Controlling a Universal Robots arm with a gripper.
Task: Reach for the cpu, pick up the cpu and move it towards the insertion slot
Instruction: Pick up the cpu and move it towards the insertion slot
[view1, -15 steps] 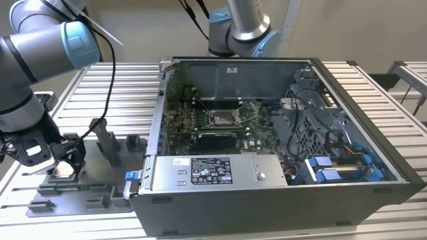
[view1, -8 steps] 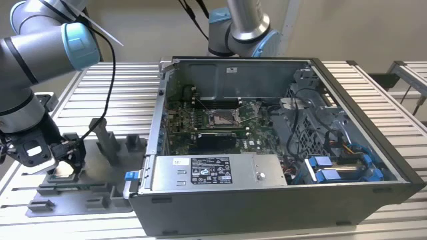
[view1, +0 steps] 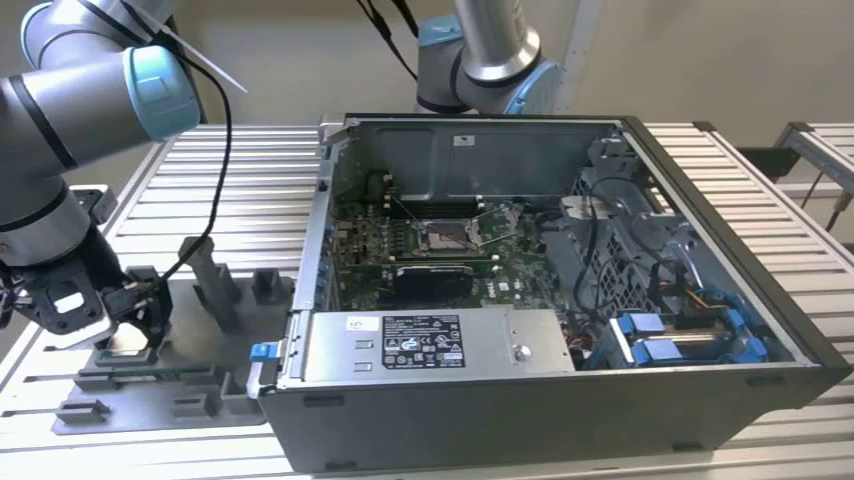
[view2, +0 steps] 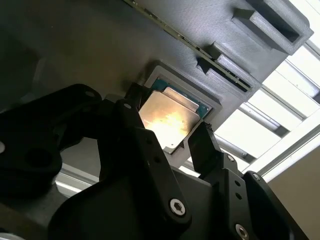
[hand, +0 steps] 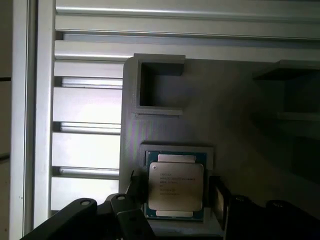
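Note:
The cpu (hand: 176, 175) lies flat in its square nest on the grey fixture tray (view1: 187, 400), its silvery face up, and it shows in both wrist views (view2: 170, 112). My gripper (hand: 177, 189) is low over the tray at the exterior view's left (view1: 123, 322). Its black fingers (view2: 204, 142) straddle the chip, one at each side edge, with a thin gap at one side. The jaws are open and the chip rests in its nest. The insertion slot (view1: 447, 237), a silver-framed socket on the green board, sits inside the computer case, well off to the exterior view's right of the gripper.
The open computer case (view1: 561, 400) lies on a slatted metal table (view1: 240, 190), with its power supply (view1: 427, 345) at the front and cables and blue drive clips (view1: 667, 335) at the exterior view's right. Upright grey posts (view1: 207, 275) stand on the tray between gripper and case. A second arm (view1: 487, 55) stands behind the case.

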